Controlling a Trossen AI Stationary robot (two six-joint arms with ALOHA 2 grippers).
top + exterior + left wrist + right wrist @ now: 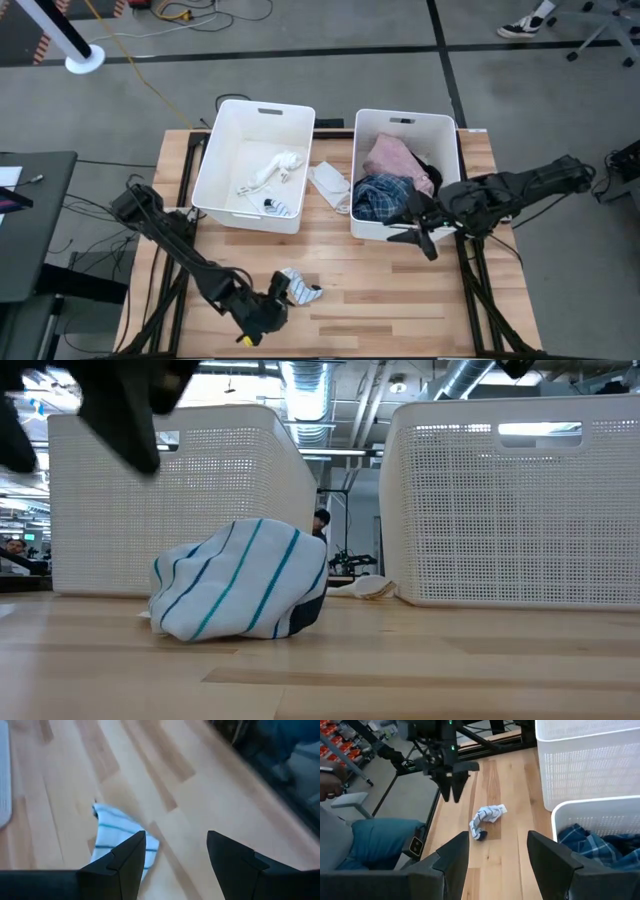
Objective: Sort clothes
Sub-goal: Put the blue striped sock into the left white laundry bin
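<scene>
Left gripper (262, 318) at table's near edge, fingers apart, empty, just at 7 o'clock of the blue-white striped sock (298, 288) lying crumpled on the wood. Right gripper (418, 236) farther back, fingers apart, empty, over near rim of right tub (448, 128) holding blue plaid garment (380, 195) and pink garment (395, 160). White socks (272, 170) in left tub (225, 120).

The light wooden table (400, 290) carries two white tubs side by side — the left tub (225, 195) and the right tub (372, 228). A white cloth (331, 186) lies in the gap between them. A blue-white striped sock (296, 288) sits in front of the left tub, well apart from it.
</scene>
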